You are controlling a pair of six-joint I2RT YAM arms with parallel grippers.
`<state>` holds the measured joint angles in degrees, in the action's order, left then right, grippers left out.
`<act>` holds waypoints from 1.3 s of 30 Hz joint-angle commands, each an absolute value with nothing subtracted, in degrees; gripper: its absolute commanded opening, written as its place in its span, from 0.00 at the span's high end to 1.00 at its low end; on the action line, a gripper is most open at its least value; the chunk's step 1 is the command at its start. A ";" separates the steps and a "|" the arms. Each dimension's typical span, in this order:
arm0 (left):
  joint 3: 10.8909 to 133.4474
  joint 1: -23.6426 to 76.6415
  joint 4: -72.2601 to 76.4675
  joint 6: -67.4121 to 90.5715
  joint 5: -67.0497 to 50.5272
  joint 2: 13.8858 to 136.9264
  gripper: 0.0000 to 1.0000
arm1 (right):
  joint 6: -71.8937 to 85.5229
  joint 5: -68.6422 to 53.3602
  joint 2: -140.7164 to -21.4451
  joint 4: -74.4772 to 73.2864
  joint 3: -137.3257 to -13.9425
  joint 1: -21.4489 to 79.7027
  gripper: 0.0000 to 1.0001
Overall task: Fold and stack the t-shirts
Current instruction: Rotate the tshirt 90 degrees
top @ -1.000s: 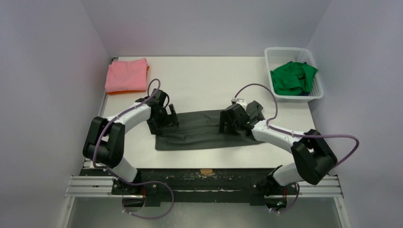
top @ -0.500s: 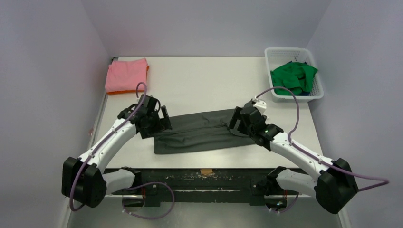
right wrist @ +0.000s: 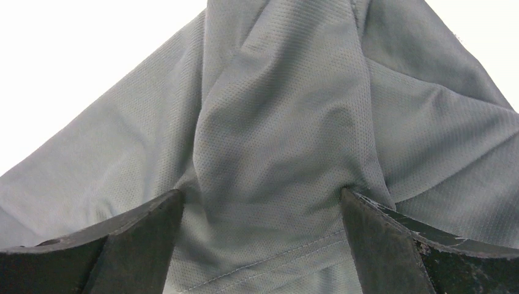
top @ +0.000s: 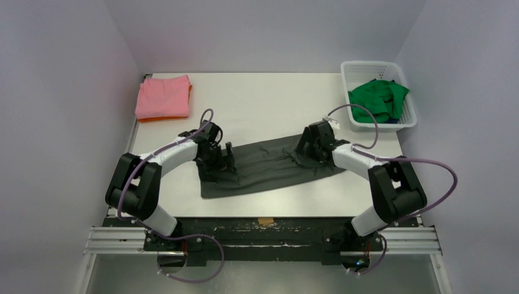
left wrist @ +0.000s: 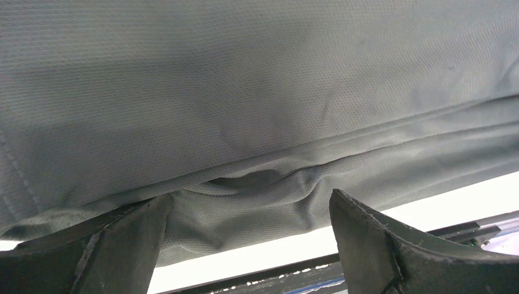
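Near edge: metal rail (top: 263, 242) w/ both arm bases bolted on. A small tan tab (top: 265, 221) sits at the table's near lip, approx mid. The table (top: 257, 98) is white.

Just past that, the dk grey t-shirt (top: 269, 170) lies flat mid-table. It's folded into a long narrow band running left–right and a bit skewed, w/ the left end nearer and the right end farther. Creases run along its length.

L gripper (top: 223, 158) is down on the band's left end, its arm reaching in from the near left. In the wrist view the jaws are spread wide and released. The fingers (left wrist: 122, 245) are low at the cloth w/ a soft ridge of grey fabric humped between them, nothing pinched. A strip of white table shows past the hem.

R gripper (top: 306, 147) is on the band's right end, slightly farther back than the L one, its arm coming in from the near right. Its jaws are also wide apart and released. The fingers (right wrist: 398, 245) straddle a bunch of gathered folds. Can't tell if the tips press the cloth or just hang over it.

Far left corner: pink t-shirt (top: 163, 96) folded square, lying on top of the orange t-shirt (top: 164, 118). Only a thin orange edge peeks out on the near and right sides.

Far right corner: white lattice basket (top: 373, 64) w/ the green t-shirt (top: 377, 100) crumpled inside, unfolded. It's well apart from both grippers.
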<state>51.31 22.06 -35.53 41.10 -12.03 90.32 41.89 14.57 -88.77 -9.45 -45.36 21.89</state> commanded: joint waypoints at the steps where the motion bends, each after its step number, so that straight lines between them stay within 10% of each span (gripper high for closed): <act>1: 47.48 25.97 -29.11 44.62 -17.07 93.66 0.00 | 38.20 11.51 -100.70 -8.87 -55.47 20.02 0.01; 20: 57.59 54.13 -17.68 67.97 -20.19 106.67 0.00 | 35.09 -10.55 -154.94 -24.05 -130.78 26.92 0.01; 29: 63.64 56.09 -24.07 66.61 -12.63 102.10 0.00 | 35.19 -10.94 -156.82 -20.49 -137.94 29.41 0.01; 39: 59.64 58.65 -38.47 61.16 -0.37 78.86 0.00 | 28.93 -2.56 -130.84 -19.48 -130.14 29.36 0.01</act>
<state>62.26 57.47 -31.27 63.75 -7.31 88.88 32.21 -5.15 -145.03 -20.53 -131.57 29.21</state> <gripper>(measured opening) 0.998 0.987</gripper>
